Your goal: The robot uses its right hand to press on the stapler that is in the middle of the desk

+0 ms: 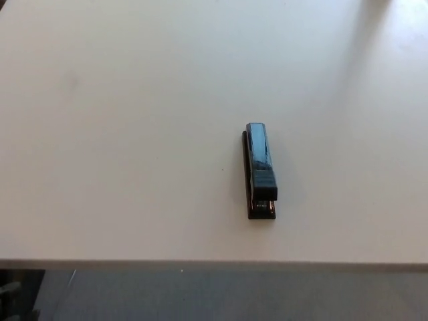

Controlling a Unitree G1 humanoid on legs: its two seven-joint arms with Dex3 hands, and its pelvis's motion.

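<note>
A black stapler (260, 170) is seen lying flat on the pale desk (120, 134), a little right of the middle of the view and near the front edge. Its long axis is set almost straight away from the camera, with the wider, duller end toward the front edge. The top arm is seen resting down along the base, and a thin strip of the base is shown along its left side. Nothing is touching the stapler. Neither hand is shown in the head view, so their state cannot be told. A soft shadow is cast across the desk's far right corner. Below the front edge, a strip of grey floor (234, 294) is visible.
</note>
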